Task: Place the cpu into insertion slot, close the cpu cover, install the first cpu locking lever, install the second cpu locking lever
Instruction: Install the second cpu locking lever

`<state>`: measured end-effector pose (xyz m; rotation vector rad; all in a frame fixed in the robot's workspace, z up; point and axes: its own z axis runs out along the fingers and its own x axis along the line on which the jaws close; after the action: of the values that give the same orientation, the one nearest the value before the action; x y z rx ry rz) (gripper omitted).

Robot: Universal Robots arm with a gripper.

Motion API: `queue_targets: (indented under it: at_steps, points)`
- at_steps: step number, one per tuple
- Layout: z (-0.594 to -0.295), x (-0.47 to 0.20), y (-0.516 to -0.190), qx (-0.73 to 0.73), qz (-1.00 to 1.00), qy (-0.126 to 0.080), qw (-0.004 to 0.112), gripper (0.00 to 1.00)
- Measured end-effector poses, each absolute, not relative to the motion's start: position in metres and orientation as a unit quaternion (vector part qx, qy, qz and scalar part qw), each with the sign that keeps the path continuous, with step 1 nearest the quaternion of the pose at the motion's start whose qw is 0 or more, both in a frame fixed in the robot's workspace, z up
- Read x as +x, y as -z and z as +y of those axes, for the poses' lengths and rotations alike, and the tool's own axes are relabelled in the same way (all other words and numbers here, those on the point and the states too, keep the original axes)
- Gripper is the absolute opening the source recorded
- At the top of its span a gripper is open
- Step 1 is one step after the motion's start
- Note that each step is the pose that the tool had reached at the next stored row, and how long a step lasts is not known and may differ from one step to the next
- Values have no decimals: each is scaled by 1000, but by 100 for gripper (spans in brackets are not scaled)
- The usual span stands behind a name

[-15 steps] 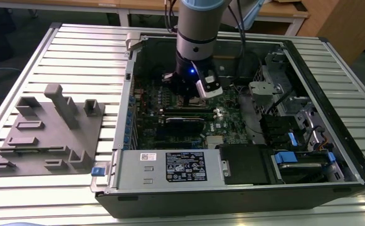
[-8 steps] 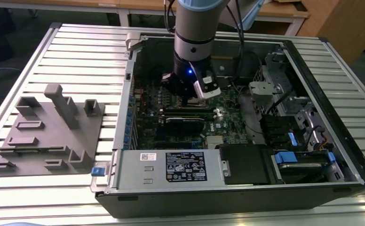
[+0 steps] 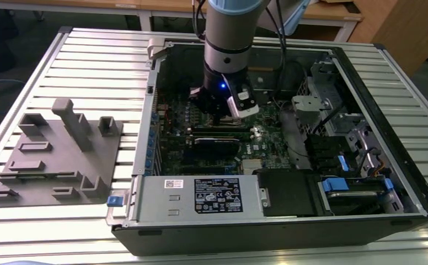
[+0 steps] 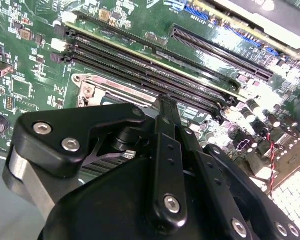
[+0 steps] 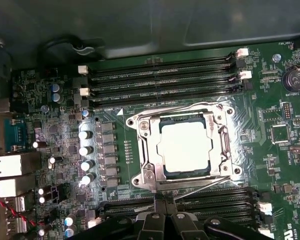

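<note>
In the first wrist view the cpu point(image 5: 185, 147) lies flat in the insertion slot point(image 5: 138, 121), its pale silver top showing through the cutout of the cpu cover point(image 5: 151, 150), which is folded down over it. A thin wire locking lever point(image 5: 205, 185) runs at a slant along the socket edge nearest my fingers. My gripper point(image 5: 164, 204) is at that edge with its fingertips together beside the lever's end. In the second wrist view the fingers point(image 4: 166, 130) converge just past the socket corner point(image 4: 87, 92). In the exterior view the gripper point(image 3: 218, 117) reaches down into the open computer case.
Long black memory slots point(image 5: 160, 75) flank the socket on both sides, with one group point(image 5: 215, 200) by the fingers. A row of capacitors point(image 5: 85, 150) stands beside the socket. The grey power-supply box point(image 3: 192, 196) fills the case front; a grey fixture point(image 3: 55, 154) sits on the slatted table.
</note>
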<state>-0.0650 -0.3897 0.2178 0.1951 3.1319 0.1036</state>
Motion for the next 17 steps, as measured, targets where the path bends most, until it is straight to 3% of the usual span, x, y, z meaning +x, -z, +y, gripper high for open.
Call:
queue_targets:
  at_steps: [17]
  points:
    - [-392,-66,-212,62,998,-33,1,11]
